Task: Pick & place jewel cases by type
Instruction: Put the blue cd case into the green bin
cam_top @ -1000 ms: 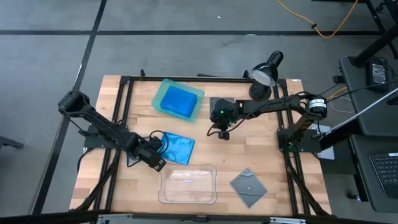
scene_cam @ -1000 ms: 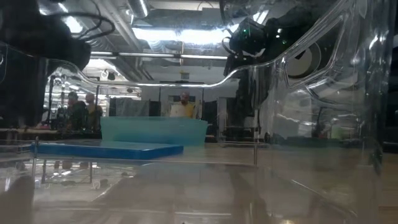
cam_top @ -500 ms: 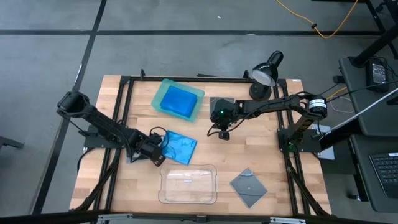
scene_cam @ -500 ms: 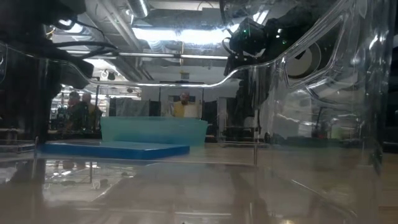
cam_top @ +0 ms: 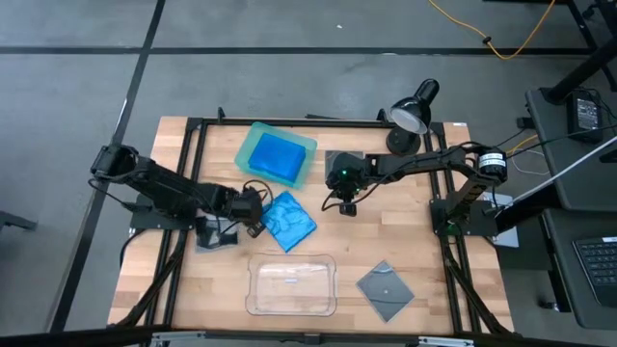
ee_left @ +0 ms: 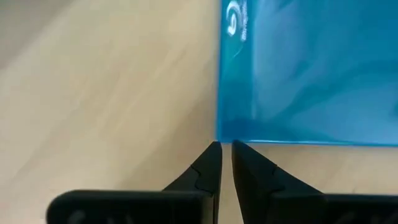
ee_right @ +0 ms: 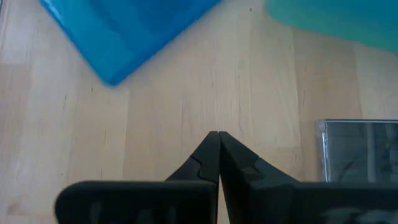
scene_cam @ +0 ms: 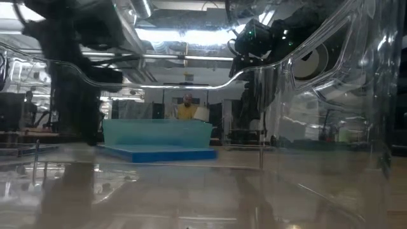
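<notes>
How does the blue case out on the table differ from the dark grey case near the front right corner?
The loose blue jewel case is bright translucent blue and rectangular; the grey jewel case is dark, glossy and square. The blue one lies mid-table with the left end effector at its corner, fingers nearly closed; the grey one lies alone beside the clear tray, no arm near it. Both lie flat on the wood, turned askew to the table edges.
</notes>
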